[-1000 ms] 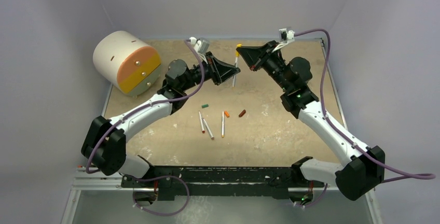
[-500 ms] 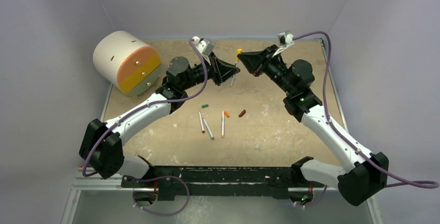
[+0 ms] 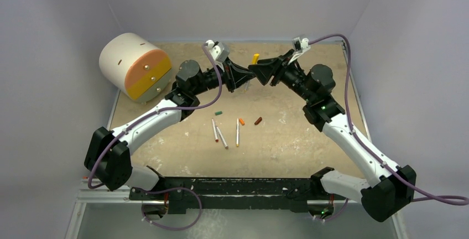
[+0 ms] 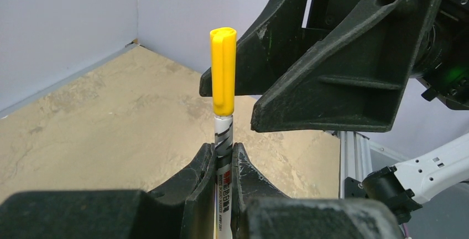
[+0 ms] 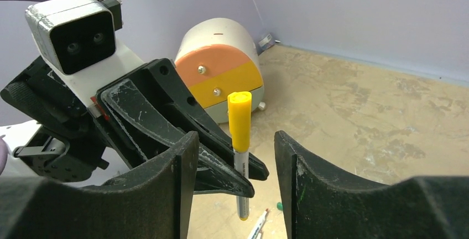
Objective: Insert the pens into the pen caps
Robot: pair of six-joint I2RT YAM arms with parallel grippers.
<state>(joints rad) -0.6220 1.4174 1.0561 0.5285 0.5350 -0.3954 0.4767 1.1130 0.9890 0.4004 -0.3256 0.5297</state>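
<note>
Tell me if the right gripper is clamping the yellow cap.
No, the right gripper is open, with a gap either side of the yellow cap.

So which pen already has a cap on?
The pen held upright in the left gripper, topped by the yellow cap. The other three pens lie flat on the table, uncapped, with three loose caps nearby.

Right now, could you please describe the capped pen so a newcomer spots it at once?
Start at the big white drum. Just right of it, the left end effector grips the pen; unlike the three pens lying flat, it stands upright with a yellow cap.
</note>
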